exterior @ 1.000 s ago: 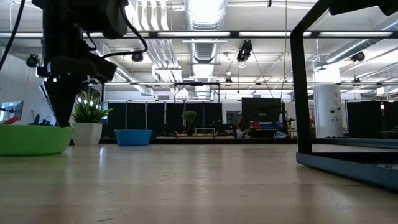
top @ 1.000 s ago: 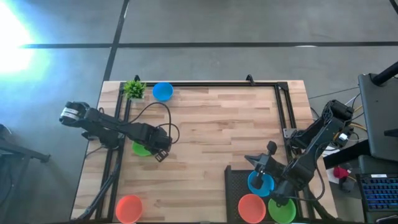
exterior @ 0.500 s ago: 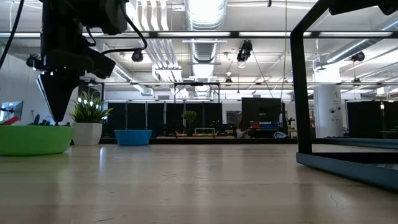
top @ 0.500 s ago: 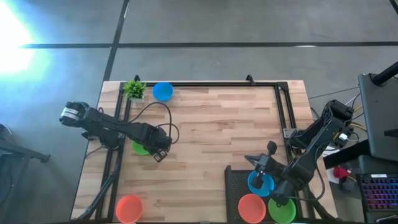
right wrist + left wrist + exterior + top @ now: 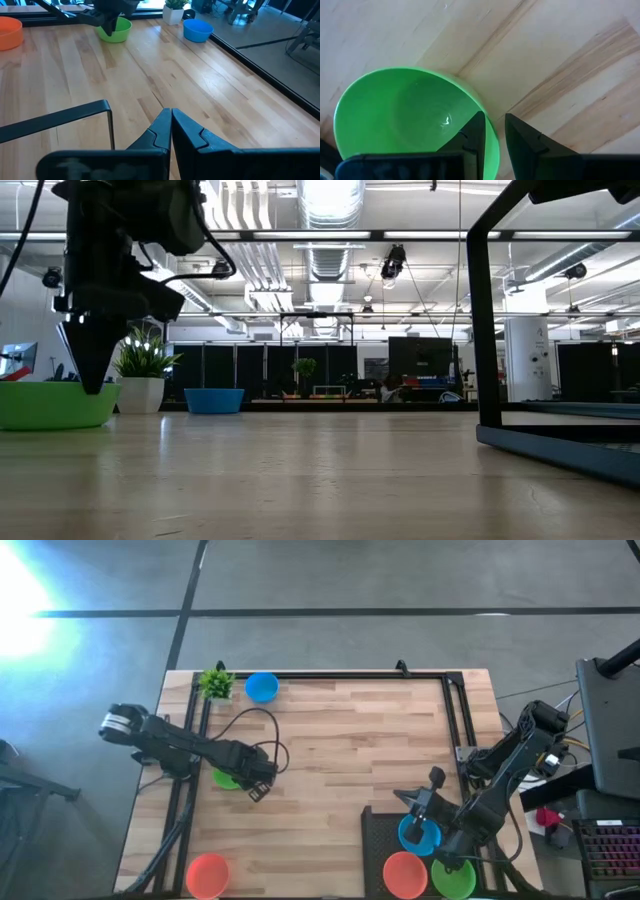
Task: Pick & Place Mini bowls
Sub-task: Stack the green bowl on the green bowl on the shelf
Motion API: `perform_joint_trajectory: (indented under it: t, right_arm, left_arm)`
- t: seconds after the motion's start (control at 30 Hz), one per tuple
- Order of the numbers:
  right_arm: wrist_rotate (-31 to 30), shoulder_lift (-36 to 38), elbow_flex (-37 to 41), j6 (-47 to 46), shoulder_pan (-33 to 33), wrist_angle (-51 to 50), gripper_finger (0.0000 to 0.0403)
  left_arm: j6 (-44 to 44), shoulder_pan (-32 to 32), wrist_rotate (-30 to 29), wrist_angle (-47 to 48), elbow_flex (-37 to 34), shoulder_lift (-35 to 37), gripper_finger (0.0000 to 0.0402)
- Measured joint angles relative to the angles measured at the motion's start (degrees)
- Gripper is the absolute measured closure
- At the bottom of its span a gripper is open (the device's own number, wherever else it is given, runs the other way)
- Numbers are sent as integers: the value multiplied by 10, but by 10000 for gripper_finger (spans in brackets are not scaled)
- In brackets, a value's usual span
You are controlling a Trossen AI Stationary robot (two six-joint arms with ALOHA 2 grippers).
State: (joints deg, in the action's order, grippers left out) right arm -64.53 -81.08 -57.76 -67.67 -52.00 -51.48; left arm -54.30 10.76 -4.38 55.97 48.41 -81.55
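A green mini bowl (image 5: 226, 779) rests on its base at the table's left. My left gripper (image 5: 492, 131) points straight down at its right rim, open, one finger inside the bowl and one outside. A blue mini bowl (image 5: 261, 687) sits at the far left and an orange one (image 5: 207, 873) at the near left. Blue (image 5: 416, 833), orange (image 5: 404, 873) and green (image 5: 455, 878) mini bowls lie in the black tray (image 5: 376, 830) at the near right. My right gripper (image 5: 170, 122) hangs shut above that tray, holding nothing. My left gripper straddles the green bowl's rim (image 5: 491, 145) from above, with its fingers (image 5: 476, 131) pointing down. The low view shows the tips (image 5: 88, 385) down at rim height. Whether either finger touches the rim, I cannot tell. The bowl stands flat on the table.
A small potted plant (image 5: 215, 683) stands at the far left corner beside the blue bowl. A black metal frame (image 5: 455, 710) runs along the table's far and right edges. Bare wood lies across the table's middle (image 5: 350, 750).
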Motion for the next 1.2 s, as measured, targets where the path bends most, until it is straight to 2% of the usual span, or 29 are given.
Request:
perform_joint_trajectory:
  t: [0.27, 0.47, 0.73, 0.97, 1.1, 1.2]
  right_arm:
    - [0, 0, 0, 2, 0, 0, 394]
    - [0, 0, 0, 2, 0, 0, 394]
    - [3, 0, 0, -10, 0, 2, 394]
    - [0, 0, 0, 16, 13, 9, 394]
    - [0, 0, 0, 29, 27, 11, 394]
    - [-2, 0, 0, 54, 40, 14, 384]
  left_arm:
    - [21, 6, -43, -16, -18, -4, 339]
    - [31, 7, -46, -15, -25, -4, 394]
    - [86, 16, -61, -9, 6, -4, 400]
    - [184, 32, -178, -9, 85, -4, 401]
    - [284, 42, -263, -34, 123, -4, 401]
    - [369, 42, -300, -62, 143, -8, 401]
